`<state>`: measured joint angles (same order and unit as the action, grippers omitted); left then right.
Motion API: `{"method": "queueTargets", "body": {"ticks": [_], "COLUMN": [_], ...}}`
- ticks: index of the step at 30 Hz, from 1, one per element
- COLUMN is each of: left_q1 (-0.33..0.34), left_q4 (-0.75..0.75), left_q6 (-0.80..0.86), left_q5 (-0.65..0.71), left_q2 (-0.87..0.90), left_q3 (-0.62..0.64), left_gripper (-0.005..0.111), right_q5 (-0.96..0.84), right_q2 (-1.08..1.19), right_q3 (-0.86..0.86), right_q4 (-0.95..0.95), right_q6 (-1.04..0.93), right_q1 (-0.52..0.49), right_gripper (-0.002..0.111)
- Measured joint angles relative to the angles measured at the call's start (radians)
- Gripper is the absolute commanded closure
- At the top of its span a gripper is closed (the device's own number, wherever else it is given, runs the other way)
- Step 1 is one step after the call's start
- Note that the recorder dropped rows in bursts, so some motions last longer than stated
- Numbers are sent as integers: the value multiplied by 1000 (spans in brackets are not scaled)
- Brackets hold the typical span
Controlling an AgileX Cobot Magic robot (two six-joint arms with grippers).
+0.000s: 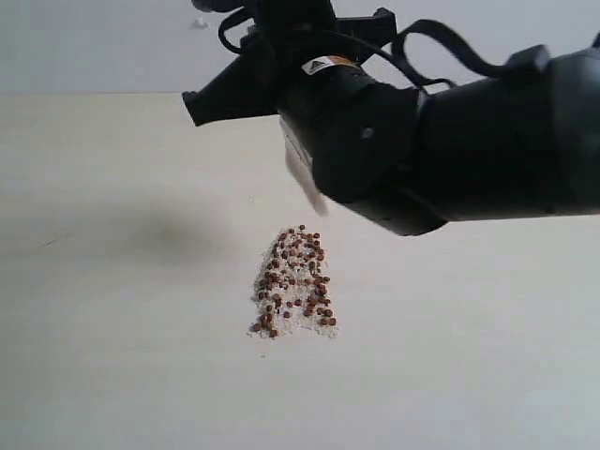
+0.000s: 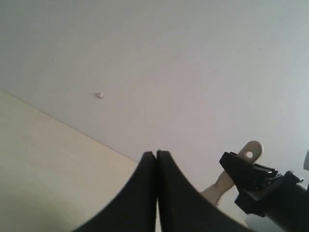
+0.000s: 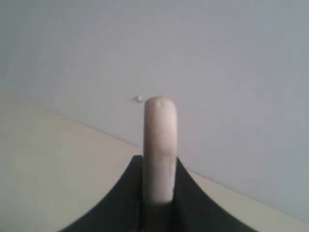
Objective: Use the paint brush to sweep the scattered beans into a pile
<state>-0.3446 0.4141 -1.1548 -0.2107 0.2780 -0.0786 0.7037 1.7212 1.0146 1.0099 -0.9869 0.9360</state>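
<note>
**Exterior view**
- beans [image 1: 293,281]: one compact patch of reddish pellets mixed with pale grains. It lies on the desk [image 1: 112,300] near the middle. The patch is wedge-shaped, narrow at the far end and broad at the near end, with its long axis running away from the camera. A few strays sit at the near corners.
- right arm [image 1: 450,150]: black, bulky and out of focus. It reaches in from the right, raised off the desk over the far side of the patch. A pale blurred strip beneath it may be the brush's working end, but this cannot be told. Neither end effector is legible here.

**Left wrist view**
- left end effector [image 2: 156,154]: jaws pressed together with nothing between them, aimed at the wall [image 2: 145,48]. The beans are out of view.
- paint brush [image 2: 219,186]: pale wooden handle with a hole at its end, rising out of a black clamp nearby, clear of the desk.

**Right wrist view**
- right end effector [image 3: 158,162]: clamped on the brush handle. The handle's rounded end sticks up above the fingers. The bristles are not shown.

**Assessment**
- The brush appears to stand steeply with its handle end uppermost, so the beans lie below it, on the bristle side.
- The right arm is the nearer one and the only one carrying the tool.
- The patch looks largely gathered.
- A further stroke would call for lowering the bristles just outside the broad near edge, with the wide face across the line of travel.
</note>
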Motion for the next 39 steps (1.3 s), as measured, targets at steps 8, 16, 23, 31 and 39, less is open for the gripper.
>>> {"method": "queueTargets", "body": {"ticks": [8, 16, 23, 31, 39], "left_q1": [0, 0, 0, 0, 0], "left_q4": [0, 0, 0, 0, 0], "left_q6": [0, 0, 0, 0, 0], "left_q5": [0, 0, 0, 0, 0], "left_q2": [0, 0, 0, 0, 0], "left_q3": [0, 0, 0, 0, 0], "left_gripper": [107, 107, 107, 107, 107], "right_q5": [-264, -396, -398, -345, -66], "right_q2": [-87, -131, -149, -197, -157], "right_q3": [-63, -63, -111, -184, -187], "right_q4": [-273, -526, -652, -955, -1842], "right_q6": [99, 262, 384, 670, 1455], "right_q1": [-137, -242, -304, -462, -732], "right_gripper": [108, 108, 108, 108, 108]}}
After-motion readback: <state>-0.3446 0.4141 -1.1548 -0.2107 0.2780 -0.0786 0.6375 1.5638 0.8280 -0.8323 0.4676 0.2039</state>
